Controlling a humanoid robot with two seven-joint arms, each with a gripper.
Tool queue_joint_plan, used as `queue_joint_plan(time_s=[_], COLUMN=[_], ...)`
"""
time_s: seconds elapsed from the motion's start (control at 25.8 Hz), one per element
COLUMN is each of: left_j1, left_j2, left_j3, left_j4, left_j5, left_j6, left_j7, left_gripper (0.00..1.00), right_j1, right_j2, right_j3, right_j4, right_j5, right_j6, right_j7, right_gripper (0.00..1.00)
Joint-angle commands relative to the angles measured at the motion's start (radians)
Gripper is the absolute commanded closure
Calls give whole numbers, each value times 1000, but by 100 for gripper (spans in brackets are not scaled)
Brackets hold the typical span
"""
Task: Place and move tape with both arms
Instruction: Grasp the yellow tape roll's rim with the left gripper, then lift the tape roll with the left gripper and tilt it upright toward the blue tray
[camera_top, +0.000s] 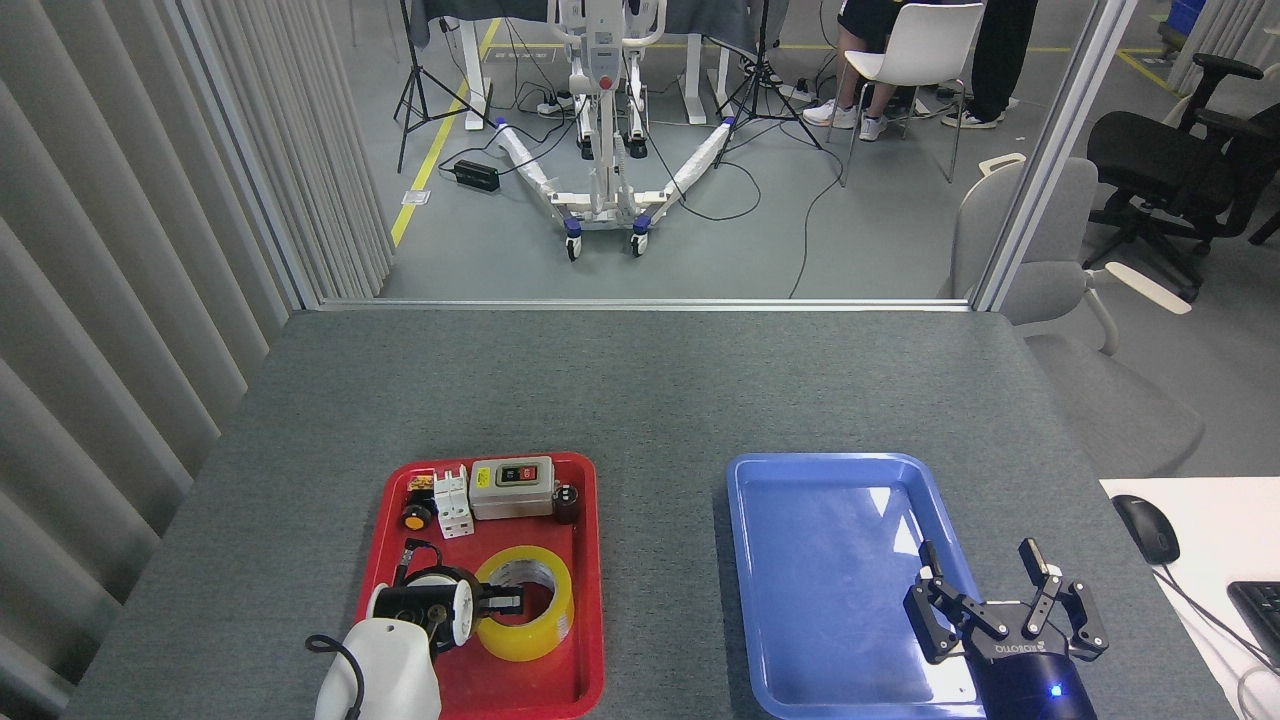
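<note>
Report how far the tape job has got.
Done: the left end effector has reached the tape roll in the red tray, with fingers at the roll's near wall; a firm grip cannot be confirmed. In hand: that grasp. Left: lifting the roll out and moving it. The blue tray holds nothing, and the right end effector waits open over it.
</note>
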Motion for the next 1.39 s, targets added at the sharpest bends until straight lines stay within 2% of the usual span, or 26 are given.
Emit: queue_joint_plan(time_s=[0.0, 0.08, 0.19, 0.31, 0.43, 0.58, 0.7, 0.77, 0.85, 0.93, 1.08, 1.16, 1.24, 1.36], left_j1=[1, 1, 5, 9, 18, 63, 80, 103, 143, 161, 215, 230, 242, 259], left_j2=[9, 12, 22, 28, 37, 40, 43, 40, 46, 60, 52, 52, 52, 51], left_j3=[0, 0, 0, 3, 31, 130, 129, 130, 133, 133, 121, 94, 74, 74], left_j4=[-1, -1, -6, -18, -43, -119, -173, -241, -290, -317, -348, -354, -353, -354], left_j5=[-6, -11, -11, 5, 95, 445, 528, 591, 860, 1051, 1213, 1235, 1241, 1315], left_j6=[-5, -13, -30, -42, -54, -59, -93, -195, -329, -401, -446, -435, -424, -384], left_j7=[1, 1, -4, -10, -11, -1, 9, 9, -1, -30, -102, -114, -116, -117], left_gripper=[52, 63, 69, 84, 100, 100, 100, 100, 100, 100, 100, 100, 100, 100], right_j1=[-3, -2, -2, 0, -2, -2, -2, 0, 1, 1, 1, 1, 3, 4], right_j2=[-2, -3, -14, -32, -34, -46, -52, -68, -75, -78, -78, -80, -88, -123], right_j3=[16, 16, 16, 17, 17, 17, 17, 17, 17, 17, 19, 17, 16, 17], right_j4=[0, 1, 1, 1, 3, 3, 3, 6, 6, 6, 6, 0, -8, -13], right_j5=[4, 5, 16, 24, 21, 19, 18, 16, 16, 15, 13, 8, -36, -168], right_j6=[12, 14, 26, 51, 54, 45, 45, 45, 43, 43, 26, -23, -104, -245], right_j7=[-1, -1, -1, -1, -3, -9, -9, -9, -10, -10, -12, -14, -15, -14], right_gripper=[0, 0, 0, 0, 0, 0, 0, 0, 0, 0, 0, 0, 0, 0])
